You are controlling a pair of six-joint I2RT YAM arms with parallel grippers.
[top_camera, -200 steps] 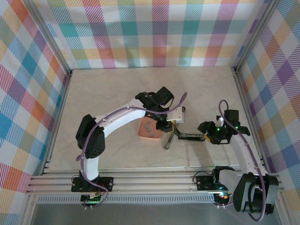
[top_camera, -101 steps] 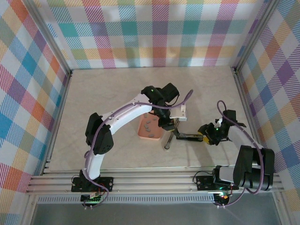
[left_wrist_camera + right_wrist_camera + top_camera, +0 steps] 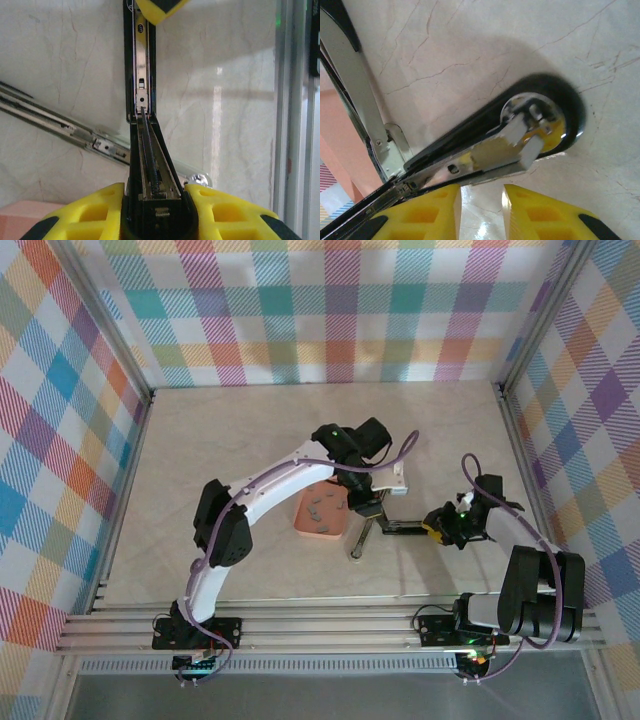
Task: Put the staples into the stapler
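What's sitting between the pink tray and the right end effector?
In the top view, the opened stapler lies between the tray and the right end effector, with the left end effector on it.

Left arm arched forward — left gripper [image 3: 156,202] clamps stapler [image 3: 142,75]; right gripper [image 3: 481,200] narrowly parted.

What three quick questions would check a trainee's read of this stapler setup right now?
1. Fill in: the staples lie in the pink ____.
2. True or false: the stapler lies closed flat on the table.
3. In the left wrist view, the left gripper is clamped on: A) a staple strip, B) the stapler's black spring-loaded top arm, C) nothing.

Key: 1 tray. 2 false, it is splayed open. 3 B.
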